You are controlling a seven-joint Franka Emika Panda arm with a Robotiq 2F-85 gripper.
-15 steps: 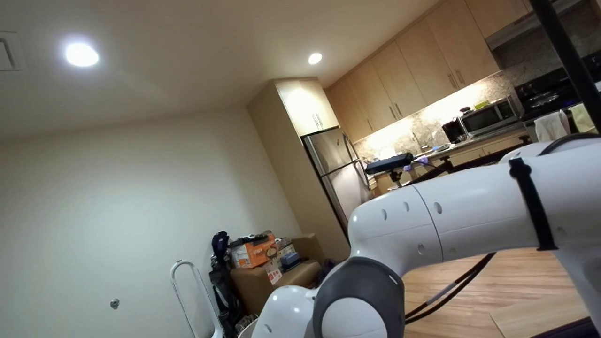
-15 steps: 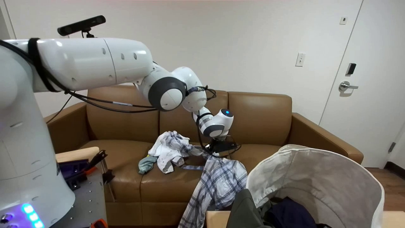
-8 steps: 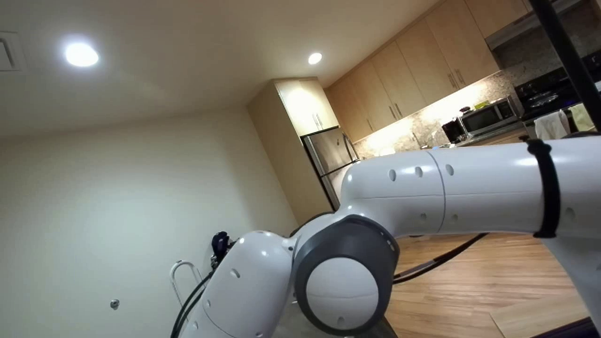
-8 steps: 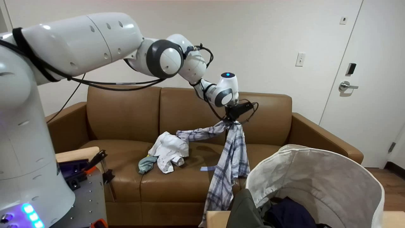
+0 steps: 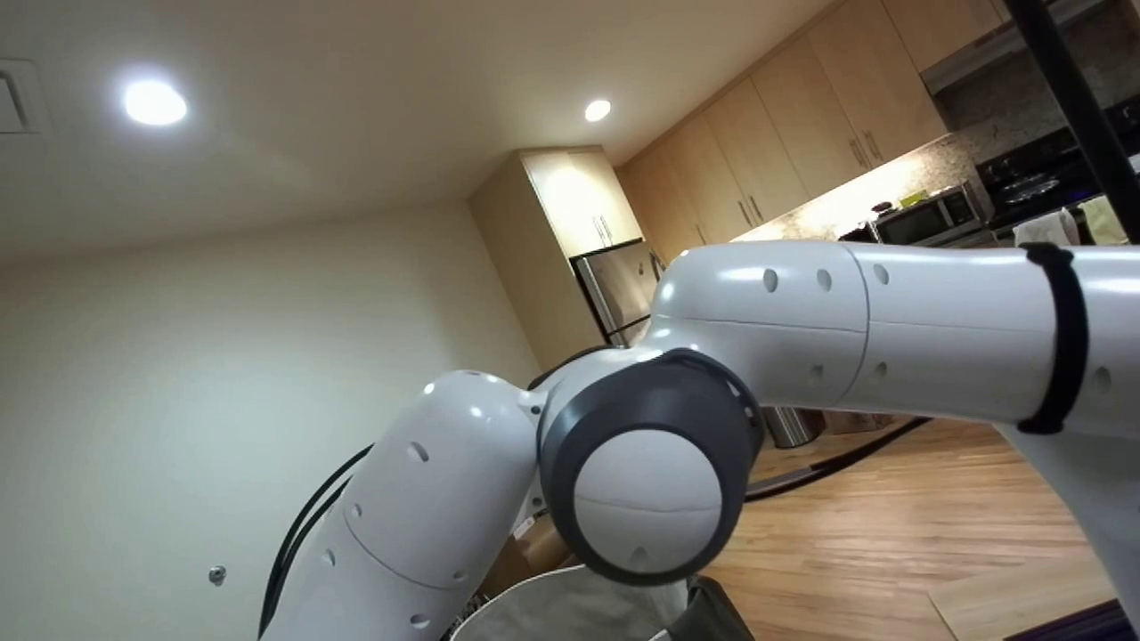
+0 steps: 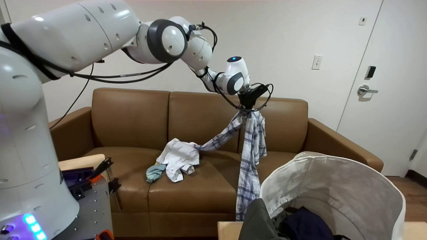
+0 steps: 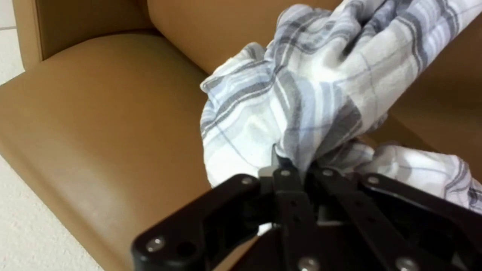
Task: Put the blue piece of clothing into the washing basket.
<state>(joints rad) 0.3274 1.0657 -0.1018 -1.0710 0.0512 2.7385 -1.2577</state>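
My gripper is shut on a blue, grey and white plaid shirt, high above the couch seat. The wrist view shows the shirt bunched between the fingertips. One end hangs down close to the left of the washing basket. A sleeve slants down-left to a white cloth. The washing basket, light grey with a rounded rim, stands at the front right; its wall also shows in an exterior view. A dark navy cloth lies inside; its full length is hidden. A grey-green cloth drapes over the rim.
The brown couch spans the back. The white cloth and a small teal cloth lie on its seat. A light wooden edge runs beside the basket. Clamps stand by the robot base. A door is at right.
My gripper has risen well above the couch and shifted slightly right, lifting the plaid shirt off the seat. The shirt now hangs long below it. The white and teal cloths stay on the couch.
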